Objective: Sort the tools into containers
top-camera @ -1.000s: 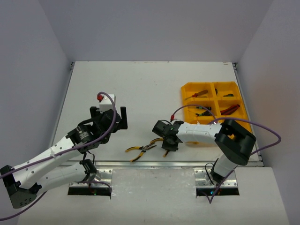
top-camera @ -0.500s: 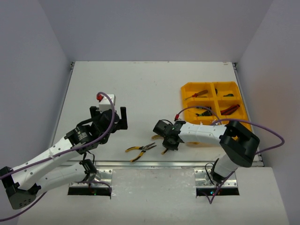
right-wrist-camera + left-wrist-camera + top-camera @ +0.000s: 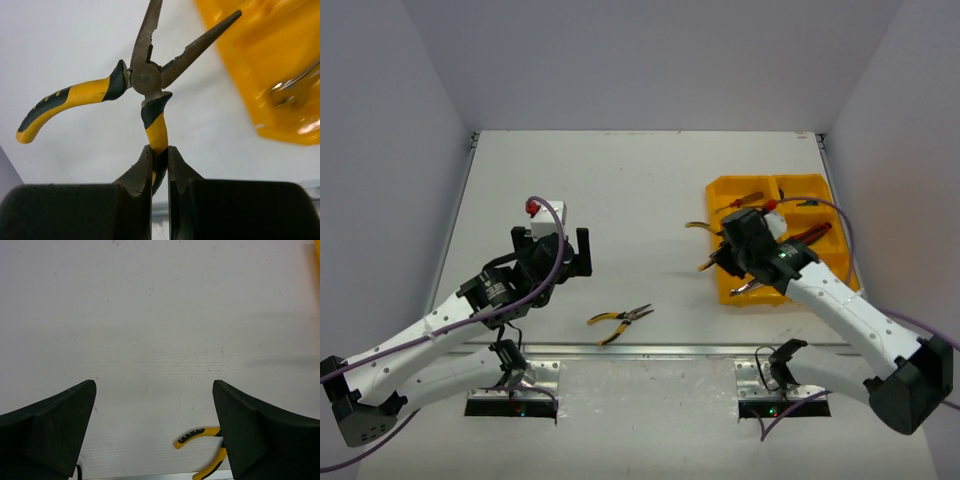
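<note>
Yellow-and-black handles mark the two tools outside the container. Nearest, at 6 o'clock on the desk [image 3: 620, 190], the loose pliers [image 3: 620, 320] lie flat with nothing touching them. Just beyond, toward 9 o'clock, the left pincer [image 3: 154, 385] hovers over bare desk with its fingers spread wide and nothing between them. The handles of the loose pliers show at the bottom edge of its wrist view.

Farther out, toward 3 o'clock, the right pincer [image 3: 159, 150] is clamped on the long-nose pliers [image 3: 147, 80]. It holds them clear of the desk, beside the 9 o'clock wall of the yellow tray [image 3: 270, 45].

Hazards from this state:

1. The grip takes one handle only. The other handle is splayed out and the nose is open, so the tool may hinge at its pivot or twist between the fingers. A fast transfer could swing it loose and drop it short of the tray.
2. The spread handle and open nose widen the tool. Either could catch the tray wall or a divider on the way down and leave the pliers propped on the rim.
3. A silver tool [image 3: 292, 90] lies in the nearest compartment. Releasing there could leave the pliers resting on top of it. The intended compartment cannot be determined.
</note>
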Available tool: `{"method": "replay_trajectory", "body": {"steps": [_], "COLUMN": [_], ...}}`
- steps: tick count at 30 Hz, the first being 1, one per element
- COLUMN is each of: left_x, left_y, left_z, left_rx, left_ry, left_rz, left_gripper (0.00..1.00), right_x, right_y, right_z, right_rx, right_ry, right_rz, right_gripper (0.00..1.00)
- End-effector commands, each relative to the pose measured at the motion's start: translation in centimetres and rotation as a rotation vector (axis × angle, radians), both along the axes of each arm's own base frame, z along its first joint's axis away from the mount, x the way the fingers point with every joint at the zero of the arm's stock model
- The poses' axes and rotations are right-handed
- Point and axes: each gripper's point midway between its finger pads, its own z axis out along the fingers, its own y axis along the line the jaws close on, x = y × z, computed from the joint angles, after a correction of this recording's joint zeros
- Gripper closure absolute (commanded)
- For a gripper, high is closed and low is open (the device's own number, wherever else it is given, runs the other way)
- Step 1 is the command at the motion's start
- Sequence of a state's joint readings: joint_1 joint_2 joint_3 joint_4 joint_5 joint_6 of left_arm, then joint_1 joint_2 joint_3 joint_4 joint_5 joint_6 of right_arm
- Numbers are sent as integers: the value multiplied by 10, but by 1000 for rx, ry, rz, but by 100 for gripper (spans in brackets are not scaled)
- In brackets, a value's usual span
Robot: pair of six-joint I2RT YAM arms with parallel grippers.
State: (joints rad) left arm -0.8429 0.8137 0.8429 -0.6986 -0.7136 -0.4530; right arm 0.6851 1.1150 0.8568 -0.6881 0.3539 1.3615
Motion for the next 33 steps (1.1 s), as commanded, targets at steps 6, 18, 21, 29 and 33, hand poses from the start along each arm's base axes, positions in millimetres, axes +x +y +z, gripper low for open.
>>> {"method": "replay_trajectory", "body": {"steps": [6, 18, 21, 29, 33], "left_x": [4, 4, 3, 2, 3], "left_y": [-3, -6, -6, -6, -7], "left_z": [12, 8, 10, 11, 8], "left_rx": [-45, -37, -44, -49, -40], "left_ry": [-41, -30, -35, -38, -30], "left_rz": [-5, -14, -17, -26, -26], "left_gripper": [0, 0, 0, 0, 0], "right_x": [15, -14, -13, -23, -31], "right_y": [-173, -242, -246, -254, -262], "right_z": [26, -22, -27, -43, -45], "right_rx": [-69, 26, 14, -13, -62], "right_ry": [18, 211, 233, 315, 323], "right_rz": [-241, -331, -321, -373, -417], "right_gripper": [100, 100, 100, 94, 81]}}
